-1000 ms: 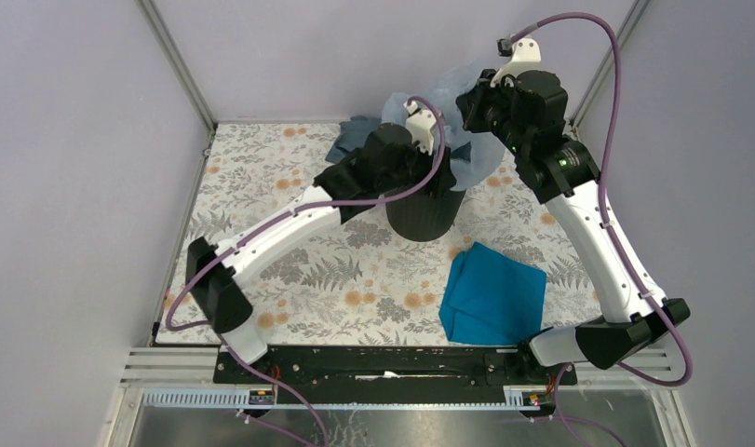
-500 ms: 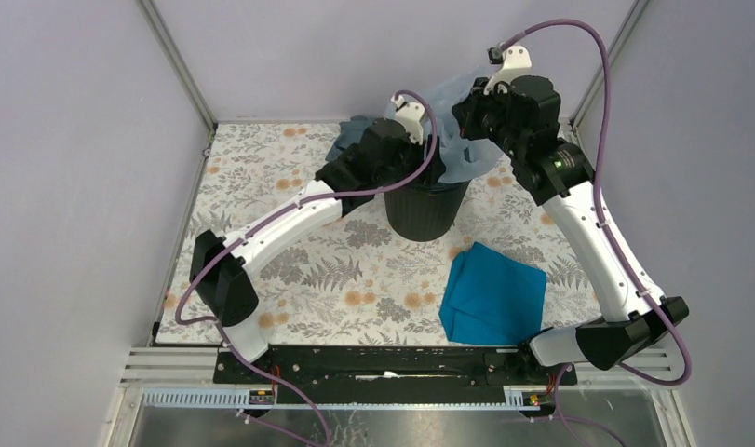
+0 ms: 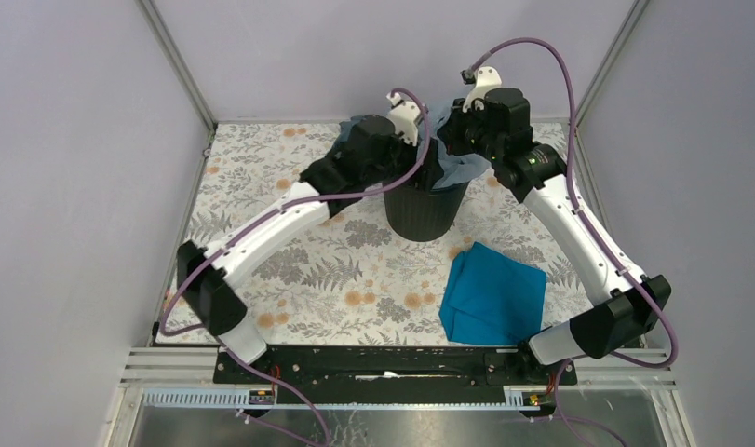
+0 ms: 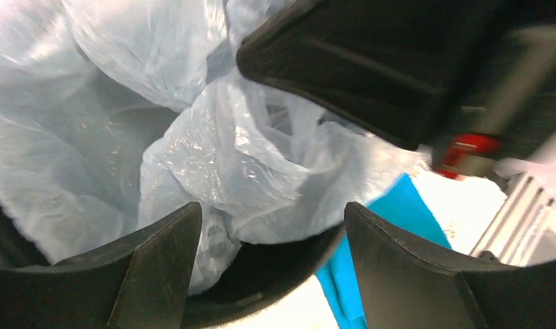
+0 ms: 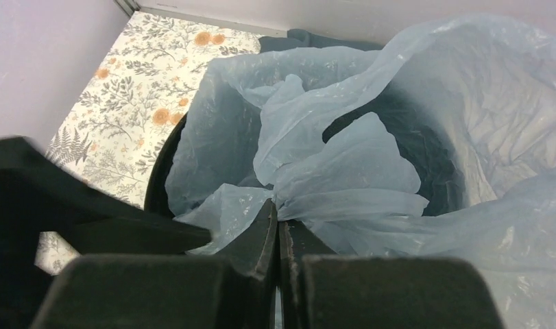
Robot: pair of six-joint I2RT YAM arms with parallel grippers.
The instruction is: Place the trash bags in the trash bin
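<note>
The left arm extends over the round black plastic trash bin. The left gripper points into its mouth, jaws spread, gripping nothing. The thin pale blue plastic film trash bag sits bunched inside, overflowing the rim. The right gripper, angled down, pinches a fold of it.

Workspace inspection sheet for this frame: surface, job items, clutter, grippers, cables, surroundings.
surface: floral-print table cover, lying flat.
job's things: trash bag partly inside the upright trash bin; film bunched over the rim, not all in.
clutter: teal cloth in front of the bin, toward the right arm's base; grey-blue cloth behind the bin.
grippers: left gripper open over the bin mouth; right gripper shut, pinching the bag film.
cables: purple cables looped above both arms; none seen caught.
surroundings: pale walls, metal frame posts.
</note>
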